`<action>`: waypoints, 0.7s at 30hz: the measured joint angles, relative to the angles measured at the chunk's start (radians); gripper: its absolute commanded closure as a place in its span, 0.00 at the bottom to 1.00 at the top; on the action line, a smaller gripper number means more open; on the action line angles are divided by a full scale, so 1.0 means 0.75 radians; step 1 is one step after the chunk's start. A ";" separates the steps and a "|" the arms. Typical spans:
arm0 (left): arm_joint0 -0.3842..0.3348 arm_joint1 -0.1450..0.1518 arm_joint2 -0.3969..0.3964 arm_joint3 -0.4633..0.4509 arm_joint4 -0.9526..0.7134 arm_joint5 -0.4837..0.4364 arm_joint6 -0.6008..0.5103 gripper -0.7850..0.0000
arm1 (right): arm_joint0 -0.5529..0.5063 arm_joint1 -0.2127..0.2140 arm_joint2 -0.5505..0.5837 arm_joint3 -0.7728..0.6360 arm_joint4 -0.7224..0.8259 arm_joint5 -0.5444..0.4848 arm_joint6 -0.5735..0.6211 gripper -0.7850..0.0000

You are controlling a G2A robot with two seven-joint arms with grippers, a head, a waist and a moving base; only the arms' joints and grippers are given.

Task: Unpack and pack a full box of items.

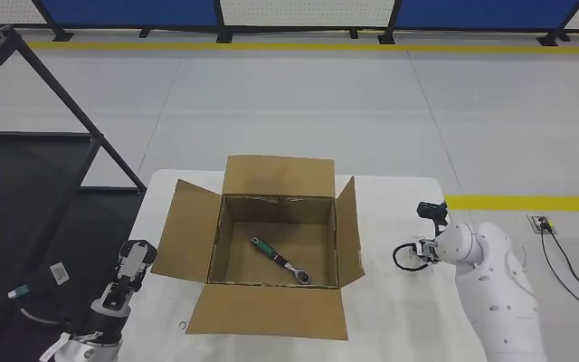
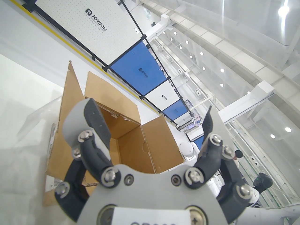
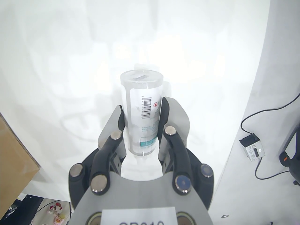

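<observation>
Right gripper (image 3: 143,106): my fingers are closed part-way onto a clear bottle (image 3: 140,87), one pad pressed to each side of its body. The bottle is a straight transparent cylinder with a flat, thick, see-through end facing away from my wrist. It has a white label with a barcode and a teal band near the end closest to my palm. It is over the white table (image 1: 398,308), out to the right of the cardboard box (image 1: 276,244), and a corner of the box shows beside it in the right wrist view. I cannot tell whether the bottle touches the tabletop.

Left gripper (image 2: 150,107): fingers spread wide, nothing between them. It sits just off the box's left flap, tilted upward above level, pointing past the box.

The box is mid-table with all four flaps folded outward. Inside, a ratchet wrench (image 1: 280,260) lies flat and diagonal on the floor, its green handle toward the far left and its silver head toward the near right.
</observation>
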 measured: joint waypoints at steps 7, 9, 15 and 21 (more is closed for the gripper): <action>-0.004 0.001 0.000 0.004 -0.004 -0.003 -0.005 0.00 | -0.023 0.009 0.004 -0.067 -0.003 0.020 0.023 0.38; -0.006 0.001 -0.001 0.005 -0.005 -0.003 -0.007 0.00 | -0.026 0.012 0.010 -0.090 -0.006 0.022 0.027 0.31; -0.010 0.001 -0.010 0.007 -0.013 -0.005 -0.007 0.00 | -0.081 0.022 0.048 -0.289 0.002 0.068 -0.025 0.19; -0.013 0.002 -0.047 0.008 -0.038 -0.008 0.006 0.00 | -0.202 0.022 0.055 -0.762 -0.033 0.205 -0.090 0.00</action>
